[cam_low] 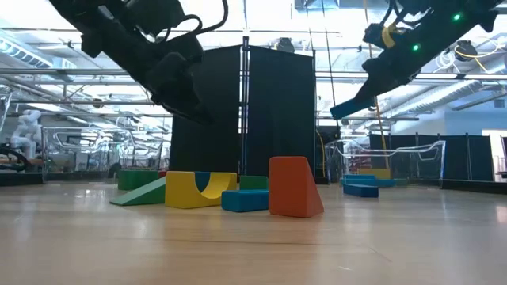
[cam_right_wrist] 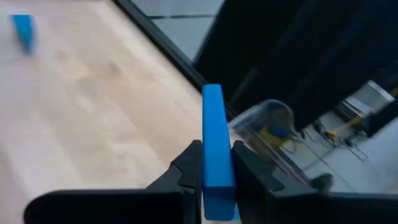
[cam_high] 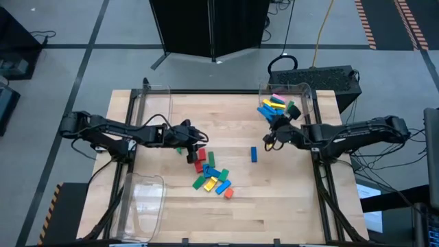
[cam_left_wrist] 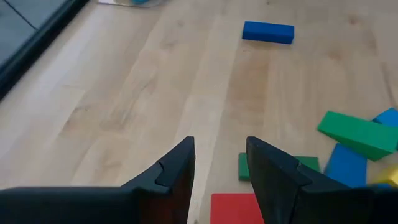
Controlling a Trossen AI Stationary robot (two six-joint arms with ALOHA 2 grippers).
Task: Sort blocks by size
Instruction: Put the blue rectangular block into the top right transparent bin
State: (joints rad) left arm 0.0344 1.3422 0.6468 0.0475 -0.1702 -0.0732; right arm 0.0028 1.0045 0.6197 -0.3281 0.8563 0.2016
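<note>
My right gripper pinches a long blue bar, smooth and square-edged, near the clear bin of long blocks at the table's far right. To do this well, I should carry it over the rim before letting go. My left gripper hangs slightly parted and empty above the mixed pile on pale wood.

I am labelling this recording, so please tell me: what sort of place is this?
Probably a robotics lab or workshop: a wooden table on a taped concrete floor, a black partition behind it, and exposed ceiling pipes with railings beyond.
</note>
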